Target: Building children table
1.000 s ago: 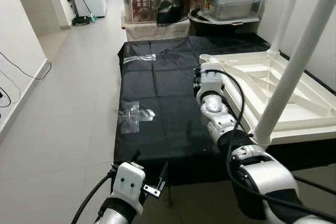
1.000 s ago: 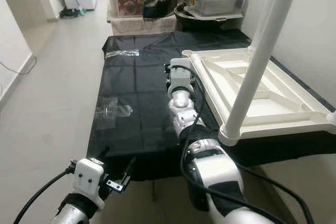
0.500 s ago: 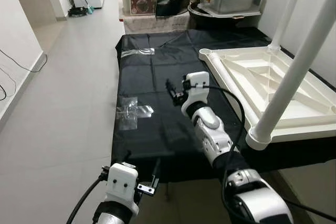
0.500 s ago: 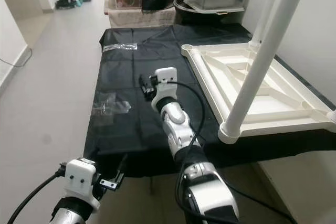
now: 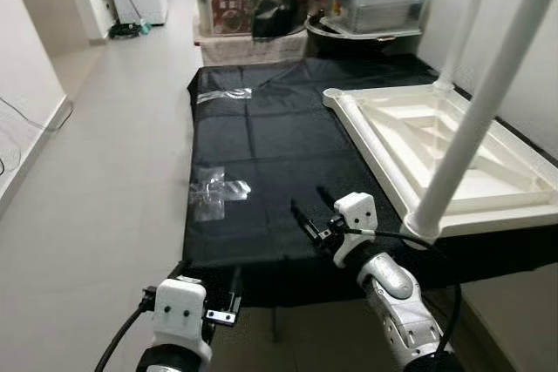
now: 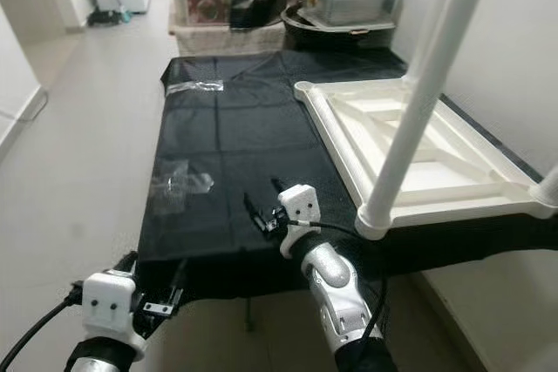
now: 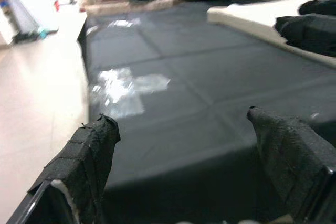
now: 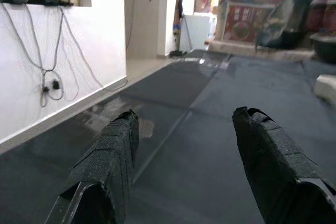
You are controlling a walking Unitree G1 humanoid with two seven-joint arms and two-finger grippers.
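Left eye view: I am standing at the near edge of a low surface draped in a black cloth (image 5: pixel 261 154), with a white children's table top (image 5: pixel 453 150) lying upside down along its right side. One white table leg (image 5: pixel 475 111) is standing upright in the near corner socket of that top, and a second leg (image 5: pixel 462 19) is rising from the far corner by the wall.

My right gripper (image 5: pixel 309 215) is hovering low over the cloth near its front edge, just left of the table top and not touching it. Its two black fingers (image 8: pixel 110 166) are spread wide apart and are gripping nothing; between them the right wrist view is showing bare cloth running toward the storage boxes.

My left gripper (image 5: pixel 209 289) is hanging below and in front of the cloth's near edge, well apart from the table top. Its fingers (image 7: pixel 84 163) are likewise parted wide and are holding nothing, framing the dark cloth ahead.

Crossed strips of clear tape are stuck on the left part of the cloth, and another strip of clear tape (image 5: pixel 225 94) is stuck near the far left corner. Beyond the cloth, plastic storage boxes (image 5: pixel 235 2) with orange and green lids are stacked, and grey floor tiles (image 5: pixel 96 154) are stretching away on the left.
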